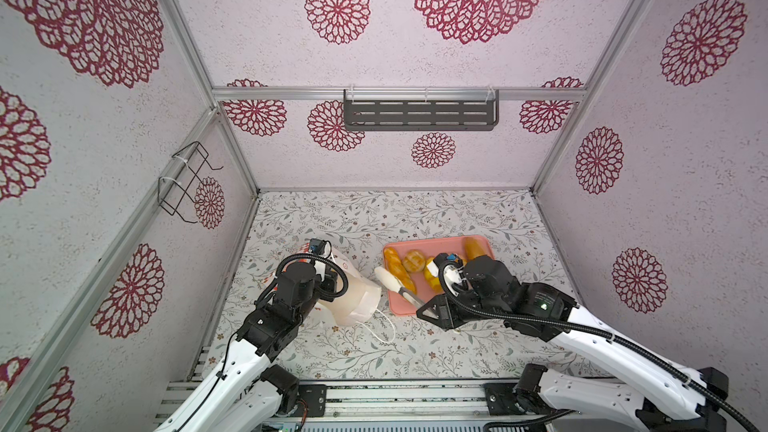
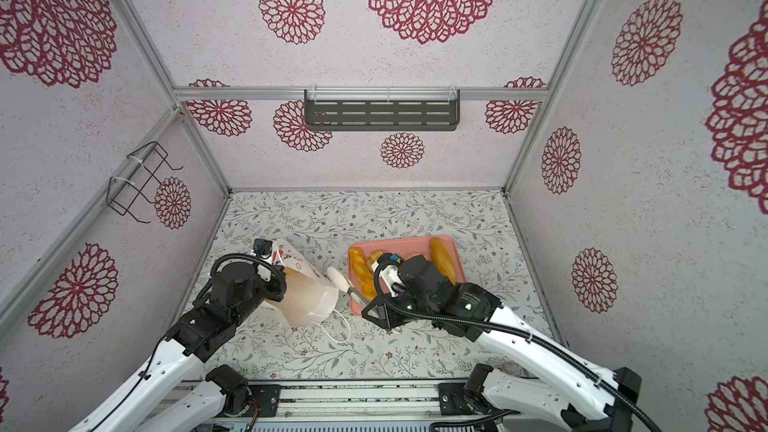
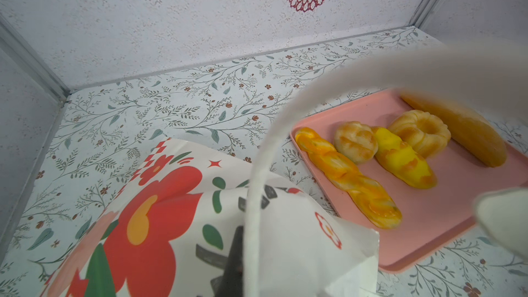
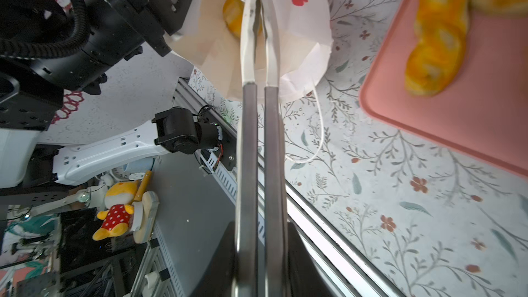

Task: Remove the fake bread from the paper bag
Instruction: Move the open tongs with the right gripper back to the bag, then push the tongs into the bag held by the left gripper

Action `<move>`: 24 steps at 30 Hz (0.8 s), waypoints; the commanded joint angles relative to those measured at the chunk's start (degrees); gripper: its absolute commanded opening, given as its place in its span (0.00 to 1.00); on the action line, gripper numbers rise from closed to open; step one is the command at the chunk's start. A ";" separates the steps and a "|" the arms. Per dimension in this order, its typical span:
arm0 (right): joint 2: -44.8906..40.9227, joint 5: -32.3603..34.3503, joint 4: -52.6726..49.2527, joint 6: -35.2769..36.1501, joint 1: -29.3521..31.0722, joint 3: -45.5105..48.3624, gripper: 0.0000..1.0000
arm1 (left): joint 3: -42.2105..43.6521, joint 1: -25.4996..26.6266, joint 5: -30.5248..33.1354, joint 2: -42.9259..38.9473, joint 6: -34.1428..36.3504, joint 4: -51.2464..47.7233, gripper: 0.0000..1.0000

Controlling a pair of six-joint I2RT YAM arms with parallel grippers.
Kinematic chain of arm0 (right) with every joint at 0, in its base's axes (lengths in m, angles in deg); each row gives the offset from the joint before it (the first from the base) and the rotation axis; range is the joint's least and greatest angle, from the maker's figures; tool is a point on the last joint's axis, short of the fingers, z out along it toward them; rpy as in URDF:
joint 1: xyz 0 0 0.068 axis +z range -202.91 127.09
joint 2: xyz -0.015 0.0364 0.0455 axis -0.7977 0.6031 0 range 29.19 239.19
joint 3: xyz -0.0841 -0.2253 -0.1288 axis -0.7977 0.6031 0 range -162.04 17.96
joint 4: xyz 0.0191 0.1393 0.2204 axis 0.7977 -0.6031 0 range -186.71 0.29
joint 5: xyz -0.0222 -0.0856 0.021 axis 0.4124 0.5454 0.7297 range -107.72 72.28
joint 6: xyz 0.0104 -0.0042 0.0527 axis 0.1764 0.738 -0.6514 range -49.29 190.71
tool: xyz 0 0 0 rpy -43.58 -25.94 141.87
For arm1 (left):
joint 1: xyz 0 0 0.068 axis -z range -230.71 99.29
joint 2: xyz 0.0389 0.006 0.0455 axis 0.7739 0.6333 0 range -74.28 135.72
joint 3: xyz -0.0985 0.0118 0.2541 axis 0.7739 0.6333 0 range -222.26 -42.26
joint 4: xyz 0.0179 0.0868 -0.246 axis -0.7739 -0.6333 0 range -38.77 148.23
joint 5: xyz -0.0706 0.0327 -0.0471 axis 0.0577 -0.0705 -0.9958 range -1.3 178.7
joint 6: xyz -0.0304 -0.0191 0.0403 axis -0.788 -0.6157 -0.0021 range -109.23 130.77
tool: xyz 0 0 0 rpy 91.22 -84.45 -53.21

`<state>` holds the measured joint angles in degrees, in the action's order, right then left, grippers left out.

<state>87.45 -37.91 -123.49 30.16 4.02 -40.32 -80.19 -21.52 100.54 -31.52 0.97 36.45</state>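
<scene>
The white paper bag [image 1: 353, 297] with its red rose print [image 3: 148, 201] leans on the table, mouth open. My left gripper [image 1: 332, 268] is shut on its top edge beside the cord handle [image 3: 254, 195]. One fake bread [image 4: 233, 15] shows inside the bag. My right gripper [image 4: 258, 252] is shut on metal tongs [image 1: 409, 295]. Their white tips [image 4: 258, 1] are squeezed together over the bag's mouth; I cannot tell if they pinch anything. A twisted stick [image 3: 345, 175], round roll [image 3: 355, 141], yellow piece [image 3: 403, 161], ring bun [image 3: 420, 132] and long loaf [image 3: 457, 130] lie on the pink tray [image 3: 445, 218].
The tray [image 1: 415, 243] sits right of the bag, with my right arm over its near part. The bag's second cord handle [image 1: 388, 326] trails on the floral tabletop. A wire rack [image 1: 187, 180] hangs on the left wall and a dark shelf [image 1: 419, 114] on the back wall.
</scene>
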 commanded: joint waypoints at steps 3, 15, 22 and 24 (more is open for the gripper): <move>4.35 -2.58 14.14 -2.42 5.33 1.52 0.26 | 0.14 -0.27 -4.76 -0.87 2.01 0.25 0.00; 14.51 2.84 25.04 -4.43 7.24 3.32 0.28 | 0.55 -0.09 -8.28 -1.17 2.60 1.81 0.00; 20.76 6.79 27.95 -5.21 6.80 0.99 0.29 | 2.64 0.08 -10.61 -5.14 2.46 1.61 0.00; 21.90 7.17 29.19 -5.73 6.71 0.40 0.30 | 2.98 0.14 -11.13 -6.29 2.67 1.48 0.00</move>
<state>109.59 -33.05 -99.55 25.46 11.10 -36.85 -77.92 -21.49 91.75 -36.43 3.28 36.98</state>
